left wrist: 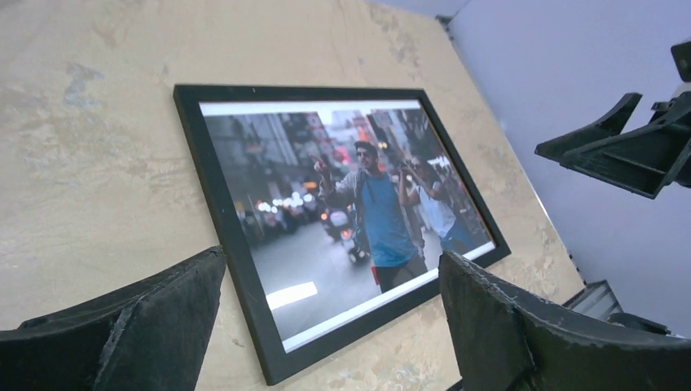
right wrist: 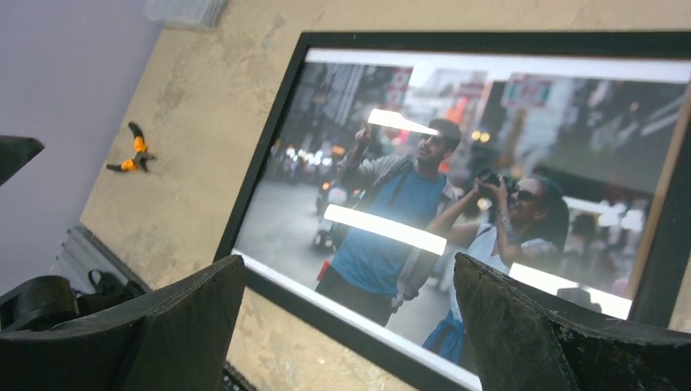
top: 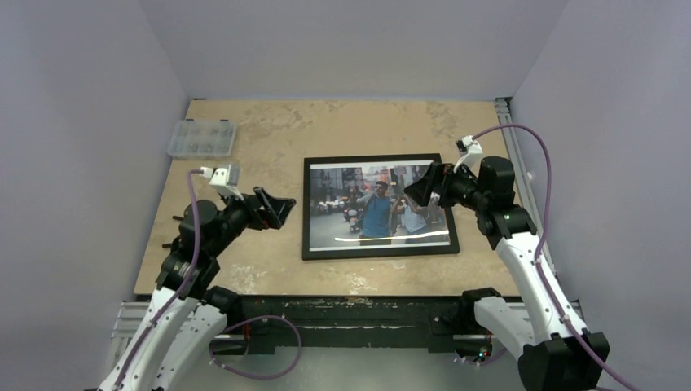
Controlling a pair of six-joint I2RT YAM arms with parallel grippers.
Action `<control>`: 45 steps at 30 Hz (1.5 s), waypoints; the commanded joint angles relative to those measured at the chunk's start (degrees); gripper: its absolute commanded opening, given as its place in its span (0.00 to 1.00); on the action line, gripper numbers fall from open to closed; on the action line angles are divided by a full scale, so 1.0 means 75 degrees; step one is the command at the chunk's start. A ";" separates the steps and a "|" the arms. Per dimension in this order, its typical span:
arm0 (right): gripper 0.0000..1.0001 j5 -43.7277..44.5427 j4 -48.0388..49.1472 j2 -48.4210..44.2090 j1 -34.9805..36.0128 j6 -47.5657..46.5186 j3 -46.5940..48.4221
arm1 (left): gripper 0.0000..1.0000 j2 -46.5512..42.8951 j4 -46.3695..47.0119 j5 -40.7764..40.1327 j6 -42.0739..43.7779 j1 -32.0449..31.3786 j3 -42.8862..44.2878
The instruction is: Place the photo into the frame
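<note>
— Weight first: how would the large thin rectangular picture frame, black on its front, handle?

— Light and stiff, by its look, though long enough to twist if lifted by one corner. It lies flat and face up at the middle of the mottled tan table. The large glossy colour print of people in a street shows inside its border.

— And the print's face?

— Slick. Bright bars of light reflect off it, so fingers would likely slide or smudge there. The black rails on opposite sides look the better hold.

— The claws?

— The left gripper hangs just beside the frame's left rail, jaws wide, holding nothing. The right gripper hovers over the print's upper right part, equally wide and empty.
</note>
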 commanded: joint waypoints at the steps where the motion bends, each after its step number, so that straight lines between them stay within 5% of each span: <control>1: 0.99 0.0804 0.0890 -0.0858 0.0004 -0.0177 -0.0526 | 1.00 -0.1122 -0.0269 -0.0902 0.0293 0.0060 -0.0347; 6: 0.99 0.2552 0.1819 -0.2149 0.0010 -0.0474 -0.1686 | 1.00 -0.1699 -0.1104 -0.2779 0.1061 0.0044 -0.0505; 10: 0.99 0.4279 0.2500 -0.2431 0.0010 -0.0570 -0.2495 | 1.00 -0.1737 -0.0513 -0.3793 0.1807 0.0045 -0.1225; 13: 0.99 0.5420 0.3501 -0.2573 0.0003 -0.0755 -0.3310 | 1.00 -0.1591 0.0655 -0.4346 0.2383 0.0047 -0.2093; 18: 0.98 0.5433 0.6540 -0.2644 0.0000 -0.2384 -0.5012 | 1.00 -0.0248 0.3373 -0.4587 0.3146 0.0078 -0.2936; 23: 0.98 0.5584 0.8520 -0.0969 -0.0013 -0.2540 -0.5329 | 1.00 0.2331 0.5945 -0.4412 0.4157 0.0362 -0.2860; 27: 0.98 0.5322 1.0010 0.0943 -0.0276 -0.2196 -0.5111 | 1.00 0.4067 0.8382 -0.3300 0.4039 0.1225 -0.3187; 33: 0.98 0.4118 1.2650 0.3865 -0.1489 -0.1426 -0.4895 | 1.00 0.5028 0.9291 -0.2117 0.4432 0.2081 -0.3176; 36: 0.93 0.3957 1.2473 0.3999 -0.1548 -0.1689 -0.4828 | 1.00 0.6565 1.1639 -0.2850 0.3960 0.2402 -0.3416; 39: 0.82 0.3939 1.2543 0.4401 -0.1540 -0.1600 -0.4532 | 1.00 0.5885 0.9722 -0.2910 0.3737 0.2421 -0.2957; 41: 0.88 0.4415 1.1038 0.4237 -0.1237 -0.1943 -0.3955 | 1.00 0.6315 0.9677 -0.3412 0.3782 0.2323 -0.2539; 42: 0.97 0.4702 1.1198 0.4371 -0.1101 -0.2039 -0.3908 | 1.00 0.6225 0.9760 -0.3543 0.3813 0.2228 -0.2678; 45: 0.99 0.4758 1.0884 0.4266 -0.1081 -0.2114 -0.3855 | 1.00 0.6294 1.0025 -0.3562 0.3878 0.2205 -0.2765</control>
